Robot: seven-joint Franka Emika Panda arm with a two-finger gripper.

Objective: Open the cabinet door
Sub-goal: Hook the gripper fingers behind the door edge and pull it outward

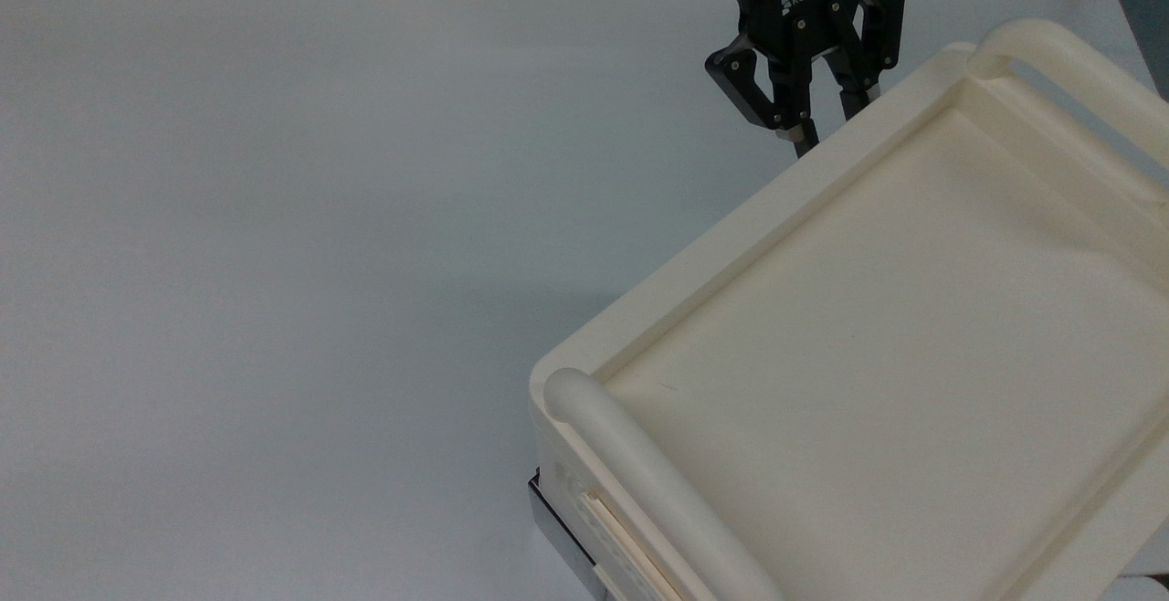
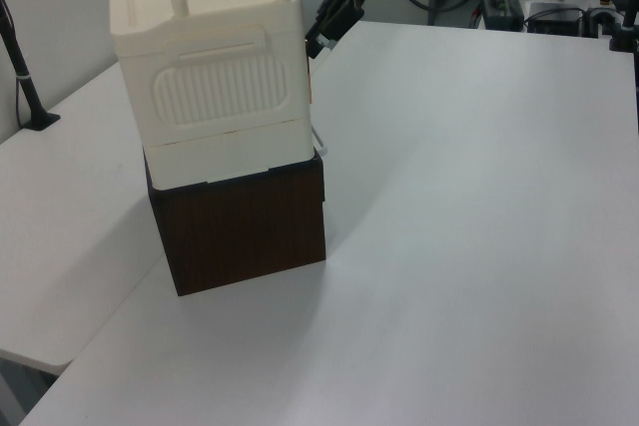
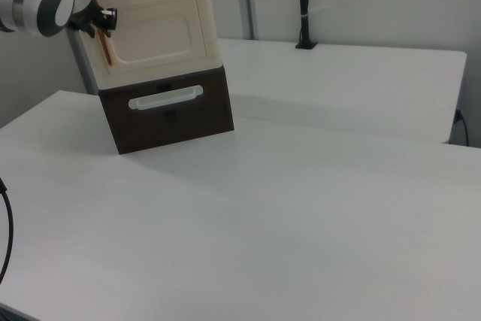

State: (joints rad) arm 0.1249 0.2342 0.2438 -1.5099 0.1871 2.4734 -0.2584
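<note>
The cream cabinet (image 2: 215,87) stands on a dark brown base. Its cabinet door (image 3: 161,31) faces the right view's camera, shut flat against the body. A thin copper-orange bar handle (image 3: 107,50) runs upright near the door's left edge in the right view. My black gripper (image 1: 829,124) hangs open just off the cabinet's upper rim in the top view, its fingertips partly hidden behind that rim. In the right view the gripper (image 3: 103,29) sits right above the copper handle. In the left view the gripper (image 2: 318,42) is close beside the cabinet's right side.
The dark brown base (image 2: 245,221) has a drawer with a white handle (image 3: 165,99). Thick cream tube handles (image 1: 639,482) flank the recessed top (image 1: 877,336). White tabletop (image 1: 320,217) spreads wide to the top view's left. A black post (image 3: 303,5) stands behind.
</note>
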